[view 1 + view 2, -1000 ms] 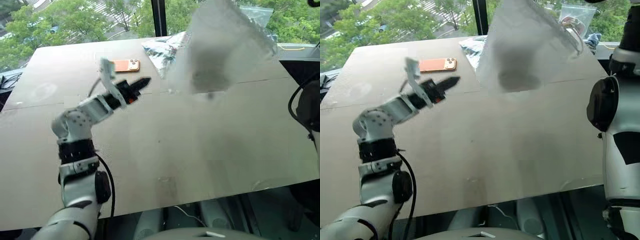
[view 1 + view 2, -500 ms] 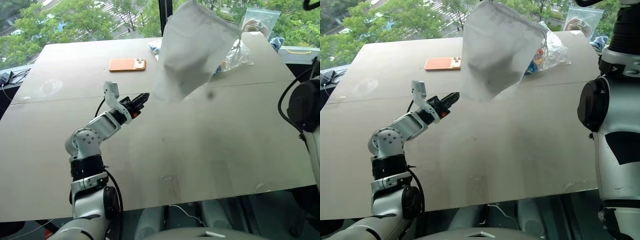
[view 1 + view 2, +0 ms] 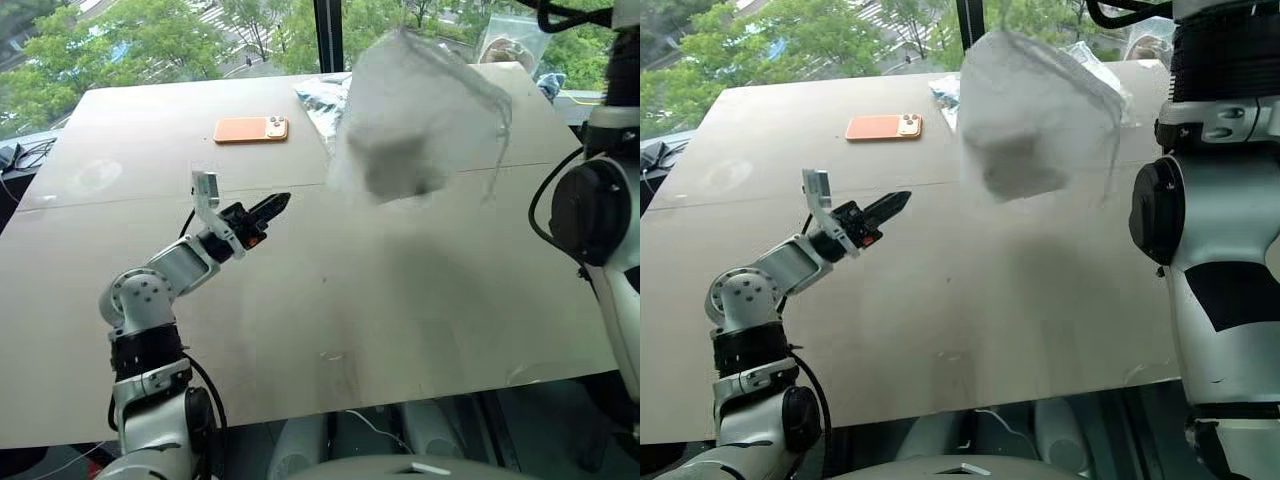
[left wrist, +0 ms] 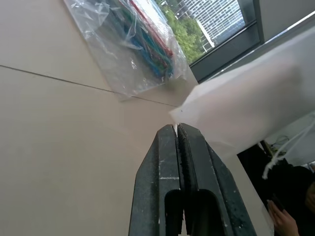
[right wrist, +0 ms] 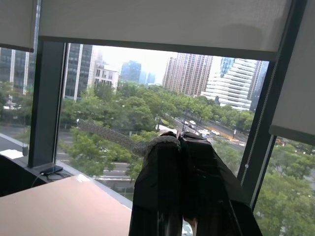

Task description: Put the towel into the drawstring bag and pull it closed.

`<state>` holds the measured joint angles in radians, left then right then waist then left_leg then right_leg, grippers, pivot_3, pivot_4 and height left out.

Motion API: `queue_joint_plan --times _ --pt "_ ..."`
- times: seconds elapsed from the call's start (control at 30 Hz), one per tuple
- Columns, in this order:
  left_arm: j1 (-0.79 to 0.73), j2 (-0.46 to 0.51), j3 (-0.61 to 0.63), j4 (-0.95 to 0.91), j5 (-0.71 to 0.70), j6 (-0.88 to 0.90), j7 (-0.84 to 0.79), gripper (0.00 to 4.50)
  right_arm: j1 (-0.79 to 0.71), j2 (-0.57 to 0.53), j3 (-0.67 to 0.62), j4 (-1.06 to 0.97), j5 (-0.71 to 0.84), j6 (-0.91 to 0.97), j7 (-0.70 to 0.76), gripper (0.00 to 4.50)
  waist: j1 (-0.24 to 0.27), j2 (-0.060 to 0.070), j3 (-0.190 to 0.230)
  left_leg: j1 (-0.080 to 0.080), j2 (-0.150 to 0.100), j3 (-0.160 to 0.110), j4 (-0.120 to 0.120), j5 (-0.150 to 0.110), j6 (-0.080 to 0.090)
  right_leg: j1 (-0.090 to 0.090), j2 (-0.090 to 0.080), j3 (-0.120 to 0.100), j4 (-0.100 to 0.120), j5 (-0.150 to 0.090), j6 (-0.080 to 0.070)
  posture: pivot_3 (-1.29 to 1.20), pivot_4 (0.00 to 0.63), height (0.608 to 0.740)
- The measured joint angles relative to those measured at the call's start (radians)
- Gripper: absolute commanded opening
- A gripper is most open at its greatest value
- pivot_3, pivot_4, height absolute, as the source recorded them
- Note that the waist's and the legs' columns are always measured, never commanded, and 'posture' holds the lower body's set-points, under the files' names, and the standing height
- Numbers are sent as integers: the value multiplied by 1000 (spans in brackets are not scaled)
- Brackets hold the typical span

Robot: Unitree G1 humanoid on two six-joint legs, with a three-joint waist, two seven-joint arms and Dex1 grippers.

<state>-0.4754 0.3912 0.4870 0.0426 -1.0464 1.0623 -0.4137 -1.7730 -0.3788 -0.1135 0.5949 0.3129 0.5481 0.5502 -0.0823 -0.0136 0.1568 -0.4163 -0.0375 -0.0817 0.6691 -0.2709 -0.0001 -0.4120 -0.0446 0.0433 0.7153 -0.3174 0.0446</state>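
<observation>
The drawstring bag [image 3: 415, 125], a thin white semi-translucent pouch, hangs in the air above the far half of the surface [image 3: 400, 290], clear of it. A darker mass shows through the lower part of the bag's fabric; this is the towel [image 3: 395, 165] inside it, its outline blurred. A thin white cord [image 3: 497, 130] trails down the bag's right side. The top of the bag is in frame, but what holds it cannot be told from the head views.

The left gripper [image 3: 278, 204] hovers low over the surface, to the left of the bag and apart from it, its two black fingers pressed together with nothing between them; the left wrist view shows the fingers [image 4: 167, 162] meeting along their length, with a corner of the bag just beyond their tips.

The right gripper [image 5: 178, 138] points toward the window, its fingers pressed together; a grey cord runs from the left over the tip of the left one, and whether anything is pinched cannot be told.

An orange phone [image 3: 251, 129] lies flat on the surface, farther left of the bag. A clear plastic bag of colourful items [image 4: 133, 42] lies on the surface behind the drawstring bag. No brand, label or writing can be read on any item.
</observation>
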Motion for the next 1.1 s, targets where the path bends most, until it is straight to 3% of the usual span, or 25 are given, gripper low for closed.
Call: queue_joint_plan --times 0.13,0.23,0.4,0.5,0.57,0.63,0.67,0.73,0.77,0.8,0.93,1.1 --pt "1 -19 63 -23 -51 -33 62 52 -27 -10 21 84 -64 -110 -27 0 -1 -1 -1 0 0 0 0 0 0 1 0 0 -1 0 0 0 150 740" --pt "2 -18 64 -60 -72 -42 79 52 32 -73 32 231 -136 -228 -66 0 10 -10 -6 2 0 -2 1 0 0 5 0 -1 -2 0 0 0 150 740" --pt "35 -29 17 -141 -94 -39 96 52 295 -223 43 563 -242 -325 -119 0 34 -12 -7 1 -3 -4 2 0 0 8 -3 -1 -4 0 0 0 150 740" --pt "53 -38 -49 -175 -90 -37 96 840 466 -266 71 623 -289 -312 -81 0 29 -8 -5 0 -2 -1 1 0 0 5 -2 -1 -3 0 0 0 150 740" --pt "57 -35 -100 -212 -76 -37 92 1764 580 -293 81 599 -303 -280 -31 0 22 -8 -5 0 0 0 1 0 0 5 -1 0 -3 0 0 0 150 740" --pt "59 -25 -150 -242 -52 -39 83 2592 720 -319 89 456 -296 -209 42 0 10 -7 -5 0 2 3 2 0 1 6 1 0 -3 0 0 0 150 740" --pt "60 -8 -212 -275 -17 -44 62 3124 863 -335 79 270 -267 -114 84 0 9 -7 -5 0 3 3 2 0 1 7 2 0 -3 0 0 0 150 740" --pt "56 7 -268 -301 17 -52 39 3823 958 -328 75 143 -240 -34 103 0 3 -6 -6 2 4 6 3 0 1 7 3 2 -3 0 0 0 150 740" --pt "44 37 -361 -328 87 -82 -4 4352 1056 -313 46 -18 -205 49 96 0 -1 -4 -7 2 4 6 3 0 1 7 3 3 -2 0 0 0 150 740" --pt "31 60 -433 -341 136 -99 -39 4352 1108 -298 28 -129 -175 110 90 0 -3 -3 -7 3 5 7 3 0 1 7 5 4 -2 0 0 0 150 740" --pt "-87 3 -643 -246 296 -194 -135 4352 1159 -247 -43 -400 -107 241 10 0 5 0 -8 12 5 6 4 -1 1 15 7 5 -2 1 -1 0 150 740" --pt "-177 -26 -767 -40 465 -245 -195 4352 1112 -242 -122 -475 -93 260 -95 0 26 0 -8 18 4 6 1 -2 3 21 9 5 -4 1 -1 0 150 740"
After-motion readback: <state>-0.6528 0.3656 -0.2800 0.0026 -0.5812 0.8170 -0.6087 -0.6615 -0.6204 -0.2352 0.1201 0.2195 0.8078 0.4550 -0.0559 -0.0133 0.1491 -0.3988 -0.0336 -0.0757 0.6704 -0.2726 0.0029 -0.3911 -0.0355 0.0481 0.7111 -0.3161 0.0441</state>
